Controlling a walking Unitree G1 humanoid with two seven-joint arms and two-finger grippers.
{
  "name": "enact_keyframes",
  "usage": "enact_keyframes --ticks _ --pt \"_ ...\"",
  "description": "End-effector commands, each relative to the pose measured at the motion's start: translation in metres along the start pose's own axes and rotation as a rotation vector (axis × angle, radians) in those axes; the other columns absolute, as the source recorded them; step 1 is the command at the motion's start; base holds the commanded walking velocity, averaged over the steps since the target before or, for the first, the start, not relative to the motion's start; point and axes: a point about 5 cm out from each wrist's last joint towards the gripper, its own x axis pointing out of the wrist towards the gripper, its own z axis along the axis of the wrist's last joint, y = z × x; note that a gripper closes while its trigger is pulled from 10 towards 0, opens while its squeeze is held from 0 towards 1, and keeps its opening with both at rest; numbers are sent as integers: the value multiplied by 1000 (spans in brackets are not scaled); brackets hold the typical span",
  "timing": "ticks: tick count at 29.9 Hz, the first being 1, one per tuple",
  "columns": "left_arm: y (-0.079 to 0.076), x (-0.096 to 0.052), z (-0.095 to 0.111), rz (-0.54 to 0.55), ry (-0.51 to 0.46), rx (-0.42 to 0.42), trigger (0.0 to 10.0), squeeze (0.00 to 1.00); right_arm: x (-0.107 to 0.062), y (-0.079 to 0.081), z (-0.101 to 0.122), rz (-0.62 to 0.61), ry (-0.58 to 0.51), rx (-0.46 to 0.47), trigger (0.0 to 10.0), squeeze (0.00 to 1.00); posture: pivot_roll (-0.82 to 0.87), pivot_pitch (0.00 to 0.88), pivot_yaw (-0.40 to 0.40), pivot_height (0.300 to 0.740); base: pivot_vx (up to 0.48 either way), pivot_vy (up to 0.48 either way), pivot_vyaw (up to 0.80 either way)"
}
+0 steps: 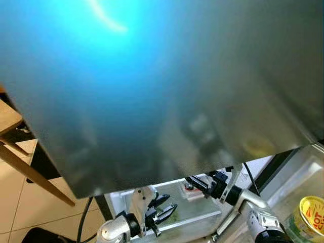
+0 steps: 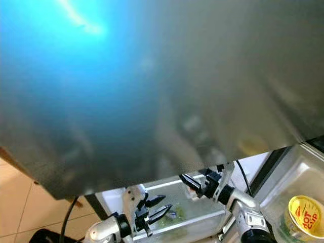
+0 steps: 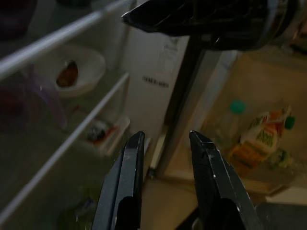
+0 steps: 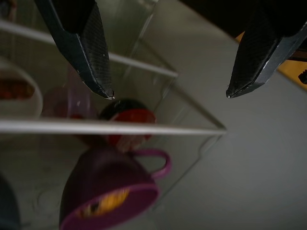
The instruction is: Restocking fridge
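Head views: a large grey-blue panel (image 1: 162, 91), probably the upper fridge door seen from just beneath, blocks most of your sight. Below it both grippers reach toward the open fridge compartment (image 1: 187, 212). The left gripper (image 1: 161, 212) and the right gripper (image 1: 198, 183) have their fingers parted, with nothing between them. A yellow-lidded tub (image 1: 311, 212) sits in the door shelf on your right.

Left wrist view: the fingers stand apart and empty, aimed past the wire shelf (image 3: 62, 33). A white bowl (image 3: 72, 72) sits inside; bottles and a packet (image 3: 261, 136) fill the door shelf.

Right wrist view: jaws wide open and empty over a purple mug (image 4: 112, 191) and a red-lidded jar (image 4: 127, 122) under the wire shelf.

Progress: you carry no item now; several goods are already stocked, and whatever remains must still be fetched.
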Motion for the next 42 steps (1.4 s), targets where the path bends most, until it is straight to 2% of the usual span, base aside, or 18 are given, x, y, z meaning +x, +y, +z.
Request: enact_keyframes --ticks 1,3,9,14,16,20,21,22,24,25,26,27,29,32,35,36,42 --pt "2 -9 -13 8 65 -11 10000 0 -6 -1 -12 -31 23 29 10000 0 -27 38 13 738 0 0 0" --pt "2 -16 -24 18 115 -16 10000 0 -11 -3 -27 -81 68 65 10000 0 -30 34 14 740 0 0 0" --pt "6 -26 -37 50 170 -39 10000 0 -20 -4 -44 -128 127 96 10000 0 -27 34 11 740 0 0 0" --pt "10 -48 -67 139 267 -147 10000 0 -39 -5 -78 -272 278 133 10000 0 -27 34 11 740 0 0 0" --pt "10 -48 -67 139 267 -147 10000 0 -39 -5 -78 -272 278 133 10000 0 -27 34 11 740 0 0 0" --pt "14 -74 -98 320 368 -307 10000 0 -65 -5 -109 -465 397 183 10000 0 -35 33 9 740 0 0 0" --pt "14 -74 -98 320 368 -307 10000 0 -65 -5 -109 -465 397 183 10000 0 -35 33 9 740 0 0 0" --pt "13 -80 -104 355 385 -347 10000 0 -72 -3 -116 -494 426 197 10000 0 -35 33 9 740 0 0 0" --pt "13 -80 -104 355 385 -347 10000 0 -72 -3 -116 -494 426 197 10000 0 -35 33 9 740 0 0 0" --pt "7 -94 -118 423 440 -417 10000 0 -88 1 -131 -567 481 230 10000 0 -38 32 10 740 0 0 0" --pt "7 -94 -118 423 440 -417 10000 0 -88 1 -131 -567 481 230 10000 0 -38 32 10 740 0 0 0" --pt "3 -100 -125 449 466 -444 10000 0 -94 3 -136 -596 498 249 10000 0 -38 32 10 740 0 0 0" --pt "3 -100 -125 449 466 -444 10000 0 -94 3 -136 -596 498 249 10000 0 -38 32 10 740 0 0 0" --pt "-14 -119 -145 534 574 -542 10000 0 -115 12 -156 -706 574 299 10000 0 -35 28 12 740 0 0 0" --pt "-18 -123 -150 564 592 -578 10000 0 -120 14 -161 -740 587 317 10000 0 -33 28 11 740 0 0 0" --pt "-23 -129 -155 618 616 -631 10000 0 -127 17 -166 -786 604 343 10000 0 -32 25 10 740 0 0 0" --pt "-34 -140 -165 724 672 -717 10000 0 -139 23 -175 -862 646 365 10000 0 -31 23 6 740 0 0 0"
